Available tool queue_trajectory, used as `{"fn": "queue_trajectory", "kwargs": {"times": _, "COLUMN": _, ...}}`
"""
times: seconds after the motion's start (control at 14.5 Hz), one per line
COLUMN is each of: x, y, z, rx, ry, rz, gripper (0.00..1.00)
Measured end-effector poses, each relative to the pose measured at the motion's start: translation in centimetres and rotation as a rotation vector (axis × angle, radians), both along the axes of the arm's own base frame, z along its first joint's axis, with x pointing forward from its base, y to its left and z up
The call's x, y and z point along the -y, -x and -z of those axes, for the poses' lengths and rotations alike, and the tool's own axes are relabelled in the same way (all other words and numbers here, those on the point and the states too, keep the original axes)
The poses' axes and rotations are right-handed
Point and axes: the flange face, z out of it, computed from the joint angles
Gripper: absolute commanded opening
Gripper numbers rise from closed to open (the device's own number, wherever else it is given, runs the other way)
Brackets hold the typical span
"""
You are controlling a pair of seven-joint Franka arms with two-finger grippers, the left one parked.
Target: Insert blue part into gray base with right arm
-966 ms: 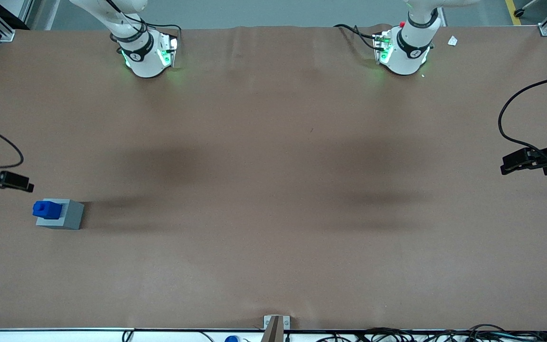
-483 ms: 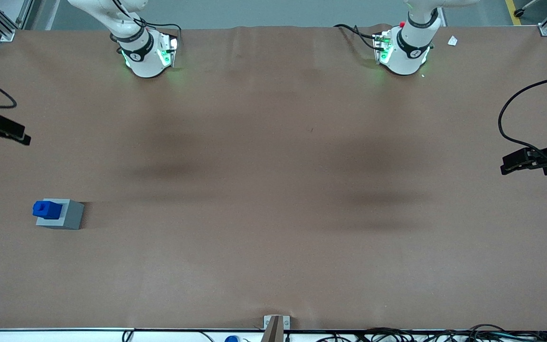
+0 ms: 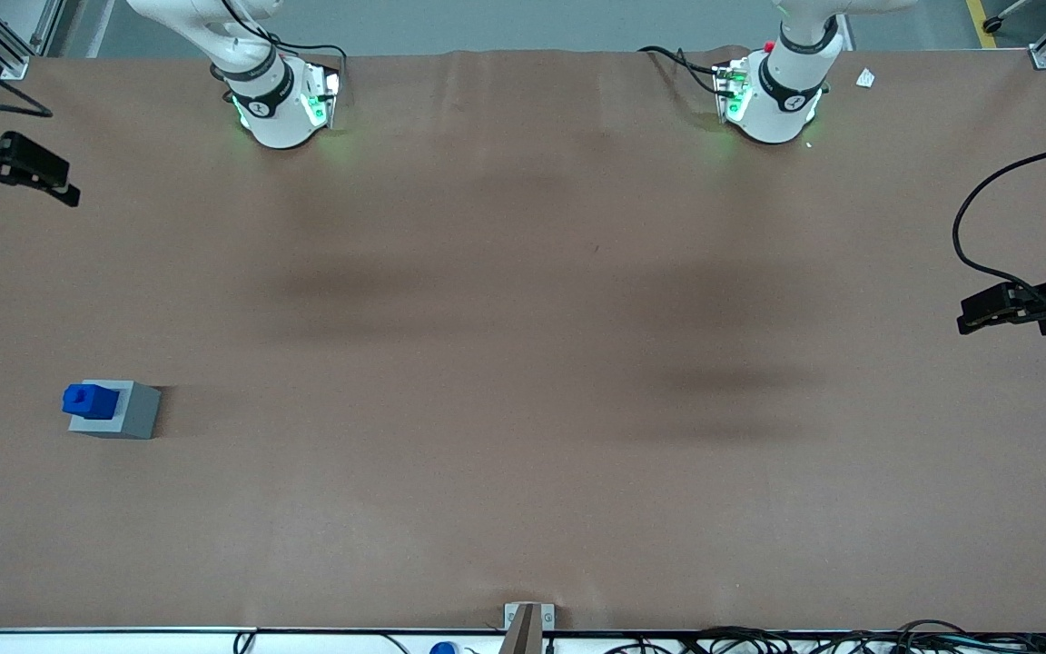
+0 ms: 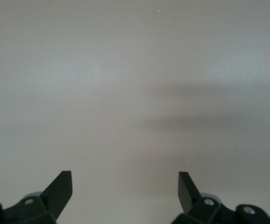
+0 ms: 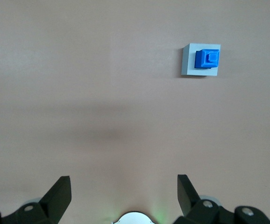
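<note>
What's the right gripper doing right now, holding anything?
Right gripper: open and empty, up away from the blue part, which sits in the gray base.

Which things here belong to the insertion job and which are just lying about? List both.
Belongs to the job:
- blue part, seated in the gray base
- gray base, toward the working arm's end of the table
- right arm's hand, open, empty, raised well away from the base

Just lying about:
- small white scrap by the parked arm's base
- loose black cable
</note>
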Motion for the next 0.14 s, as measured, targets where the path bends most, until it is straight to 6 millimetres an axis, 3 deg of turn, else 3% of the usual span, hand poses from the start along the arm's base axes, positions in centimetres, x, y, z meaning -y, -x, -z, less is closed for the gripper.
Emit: {"fn": "queue_trajectory", "kwargs": {"times": 0.14, "x": -0.02, "y": 0.4, "z": -0.12, "rx": 0.003, "ry": 0.0, "rz": 0.0, "gripper": 1.0}}
